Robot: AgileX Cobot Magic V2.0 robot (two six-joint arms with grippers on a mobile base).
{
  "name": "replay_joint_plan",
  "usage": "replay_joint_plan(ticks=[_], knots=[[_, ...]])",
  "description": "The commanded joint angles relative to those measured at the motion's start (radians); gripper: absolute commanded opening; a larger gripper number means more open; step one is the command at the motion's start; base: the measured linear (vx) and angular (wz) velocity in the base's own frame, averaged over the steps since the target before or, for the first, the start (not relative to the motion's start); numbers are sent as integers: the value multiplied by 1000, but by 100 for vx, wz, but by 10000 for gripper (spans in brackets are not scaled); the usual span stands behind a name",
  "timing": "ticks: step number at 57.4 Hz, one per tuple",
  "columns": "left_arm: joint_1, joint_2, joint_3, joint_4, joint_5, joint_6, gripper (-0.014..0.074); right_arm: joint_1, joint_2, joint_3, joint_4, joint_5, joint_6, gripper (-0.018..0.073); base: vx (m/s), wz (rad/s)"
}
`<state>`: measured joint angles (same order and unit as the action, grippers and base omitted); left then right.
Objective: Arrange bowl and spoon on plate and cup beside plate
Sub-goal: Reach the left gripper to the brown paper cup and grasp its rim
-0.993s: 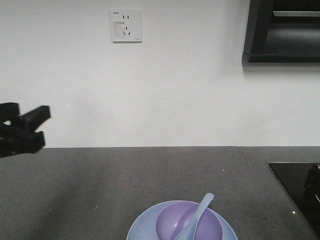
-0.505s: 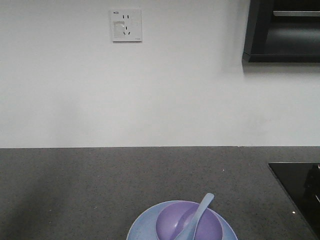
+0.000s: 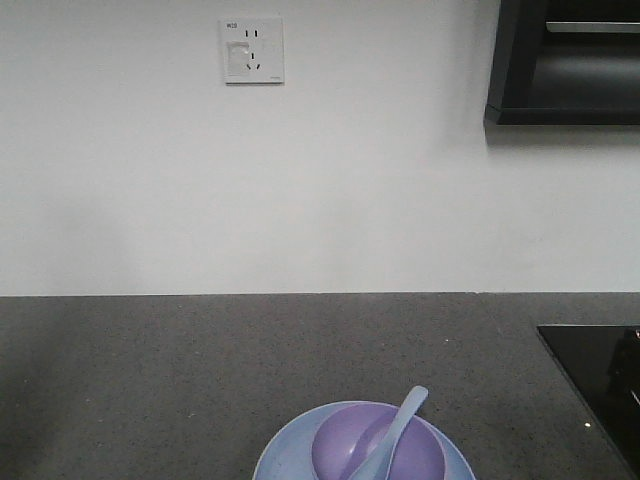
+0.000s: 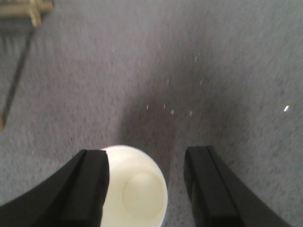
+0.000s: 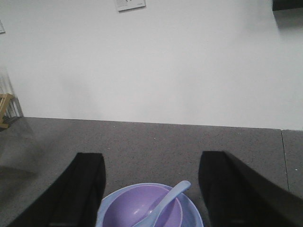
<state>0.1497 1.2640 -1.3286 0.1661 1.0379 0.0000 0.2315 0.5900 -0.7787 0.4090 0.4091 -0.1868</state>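
A white wall (image 3: 320, 180) is seen behind a dark grey speckled surface (image 3: 200, 370), and a dark cabinet (image 3: 570, 60) is mounted at the wall's upper right. A glossy black panel (image 3: 595, 380) is set into the surface at the right edge. The pale blue plate (image 3: 285, 455) is placed on the surface at the near edge of the front view, cut off by the bottom of the frame. The lavender bowl (image 3: 335, 440) is set upright inside the plate. The pale blue spoon (image 3: 400, 420) is laid in the bowl, with its scoop down inside and its handle leaned over the far right rim. The right gripper (image 5: 151, 185) is held above the surface with its jaws spread wide and nothing gripped; the plate, bowl and spoon are framed between its two fingers in the right wrist view. The left gripper (image 4: 149, 185) is likewise spread apart. The cup (image 4: 137, 189) is stood upright on the surface, seen partly behind the left finger and clear of the right one; whether the left finger is touched cannot be told from the blurred view. The cup's place relative to the plate cannot be told. A white socket (image 3: 252, 50) is fixed high on the wall.
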Motion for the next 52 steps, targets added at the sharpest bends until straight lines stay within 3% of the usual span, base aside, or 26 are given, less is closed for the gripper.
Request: replay_joint_plan(ticks=[1,19,52], knots=[[1,44,-71,31,39,0,447,-3,9,-26,6,-80,-4,498,0,0],[1,179,-80,13,148,0,447,-3,9,-26,6,-80,-4,498,0,0],[1,273,-78,4,118,0,430,-3,9,-26,6,-80,-4,498,0,0]])
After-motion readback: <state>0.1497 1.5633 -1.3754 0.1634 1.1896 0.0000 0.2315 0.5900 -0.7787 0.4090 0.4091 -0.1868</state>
